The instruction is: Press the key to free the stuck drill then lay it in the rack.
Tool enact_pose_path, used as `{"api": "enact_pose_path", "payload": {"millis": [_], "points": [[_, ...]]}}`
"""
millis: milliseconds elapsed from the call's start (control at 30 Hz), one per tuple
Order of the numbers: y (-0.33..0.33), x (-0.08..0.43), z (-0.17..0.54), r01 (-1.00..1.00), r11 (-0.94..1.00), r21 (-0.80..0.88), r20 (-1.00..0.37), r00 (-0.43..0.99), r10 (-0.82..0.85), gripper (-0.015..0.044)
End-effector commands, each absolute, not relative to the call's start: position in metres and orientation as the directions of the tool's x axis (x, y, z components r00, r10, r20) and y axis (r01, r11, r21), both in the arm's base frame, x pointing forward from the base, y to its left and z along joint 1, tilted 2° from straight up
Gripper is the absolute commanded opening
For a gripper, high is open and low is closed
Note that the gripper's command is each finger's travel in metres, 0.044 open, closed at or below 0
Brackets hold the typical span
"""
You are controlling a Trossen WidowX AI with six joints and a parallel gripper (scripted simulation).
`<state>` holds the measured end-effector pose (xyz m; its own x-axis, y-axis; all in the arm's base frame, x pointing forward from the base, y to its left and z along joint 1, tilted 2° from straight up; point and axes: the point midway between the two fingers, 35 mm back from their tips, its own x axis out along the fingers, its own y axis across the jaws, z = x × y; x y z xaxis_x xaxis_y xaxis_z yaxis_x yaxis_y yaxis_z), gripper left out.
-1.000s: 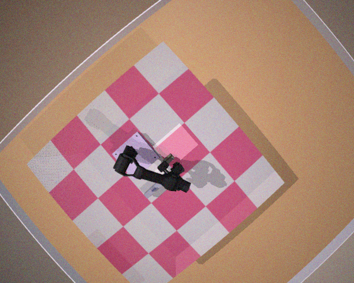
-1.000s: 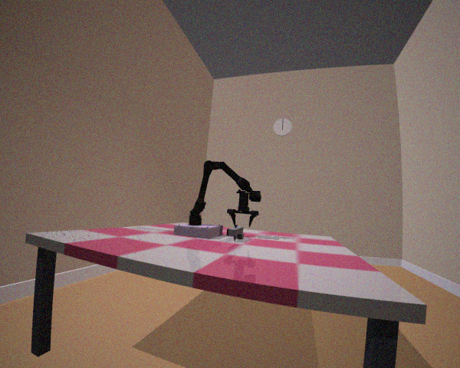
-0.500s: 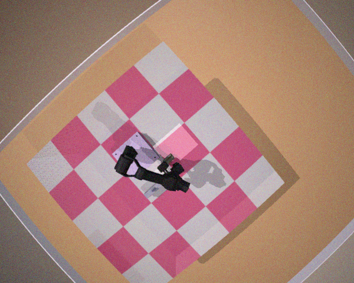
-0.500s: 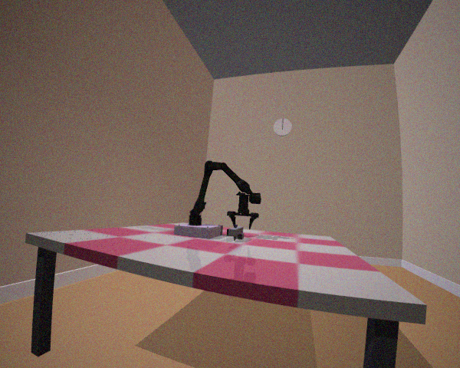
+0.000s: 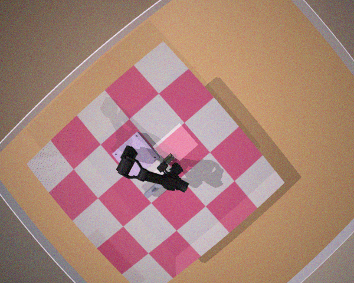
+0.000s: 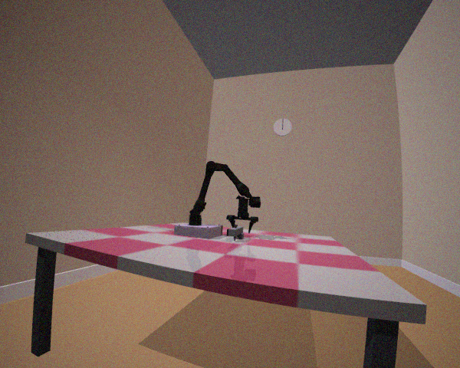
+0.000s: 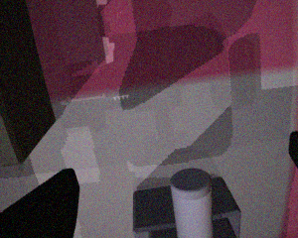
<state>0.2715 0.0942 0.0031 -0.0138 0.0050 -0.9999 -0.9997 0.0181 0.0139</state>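
Observation:
My gripper (image 5: 169, 167) (image 6: 242, 228) (image 7: 187, 162) is open, its fingers wide apart and nothing between them. It points down, low over the table. In the wrist view a pale upright cylinder (image 7: 192, 215), which looks like the drill, stands in a dark block (image 7: 153, 207) at the bottom middle, between and below the fingers in the picture. The block's lower part is cut off. A grey piece (image 5: 153, 193) (image 6: 234, 231), possibly the rack, lies beside the arm in the top and exterior views. I cannot make out the key.
The lavender base plate (image 5: 136, 141) (image 6: 202, 231) is beside the grey piece. A tall dark shape (image 7: 20, 74) fills the wrist view's upper left, close to the left finger. The checkered table (image 5: 161, 61) (image 6: 333, 280) carries the arm and pieces. Shadows blur the outlines.

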Motion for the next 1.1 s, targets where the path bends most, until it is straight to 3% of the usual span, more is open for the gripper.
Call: {"api": "enact_pose_path", "payload": {"millis": [0, 233, 767, 1067], "points": [[0.0921, 0.2699, -0.0049, -1.0, 0.013, 0.02, -1.0, -0.02, 0.004, 0.044], [0.09, 0.2691, -0.0116, -1.0, 0.013, 0.02, -1.0, -0.02, 0.004, 0.044], [0.0908, 0.27, -0.0081, -1.0, 0.019, 0.016, -1.0, -0.016, 0.004, 0.002], [0.0926, 0.2699, -0.0084, -1.0, 0.016, 0.018, -1.0, -0.018, 0.004, 0.0]]}}
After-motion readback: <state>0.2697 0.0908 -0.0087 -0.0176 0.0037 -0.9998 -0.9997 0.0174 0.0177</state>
